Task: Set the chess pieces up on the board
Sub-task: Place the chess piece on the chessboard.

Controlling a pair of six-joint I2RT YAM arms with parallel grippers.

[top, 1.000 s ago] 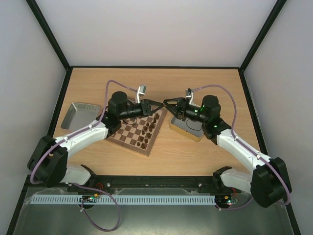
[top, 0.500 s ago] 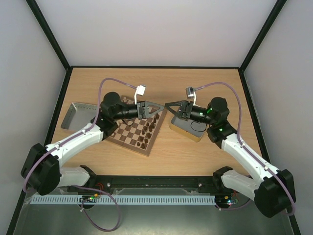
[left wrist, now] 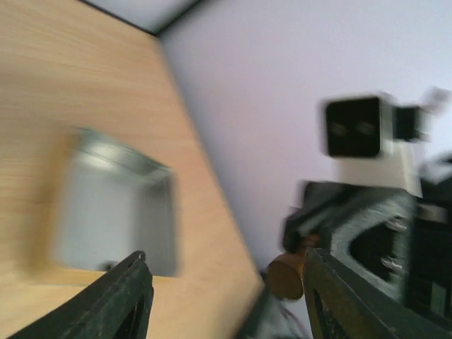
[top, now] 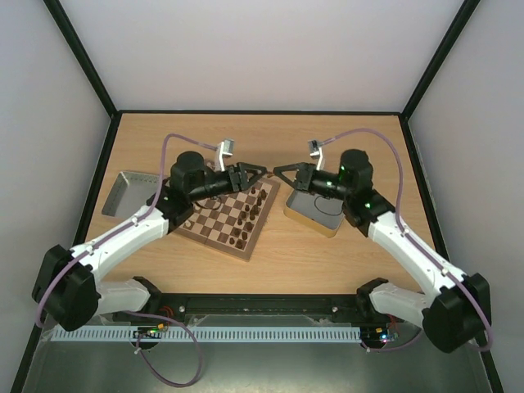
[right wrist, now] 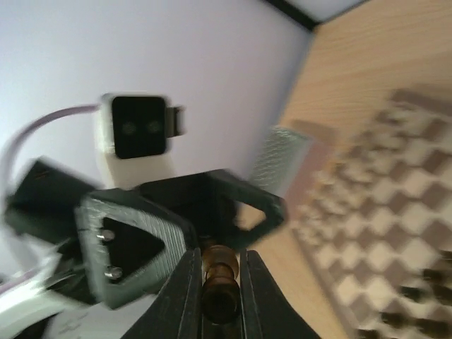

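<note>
Above the far right corner of the board, my two grippers meet tip to tip. My right gripper is shut on a dark brown chess piece, which lies lengthwise between its fingers. My left gripper faces it with its jaws apart. The piece's round base shows just inside the left gripper's right finger; whether they touch I cannot tell. Several dark pieces stand on the board's right half. In the right wrist view the board is blurred.
A wooden-sided box with a grey inside sits just right of the board, under my right arm. A grey tray lies at the left of the table. Black frame rails and white walls bound the table.
My left gripper has opened, and my right gripper has closed on the dark piece. Both wrists have shifted a little above the board's corner.
</note>
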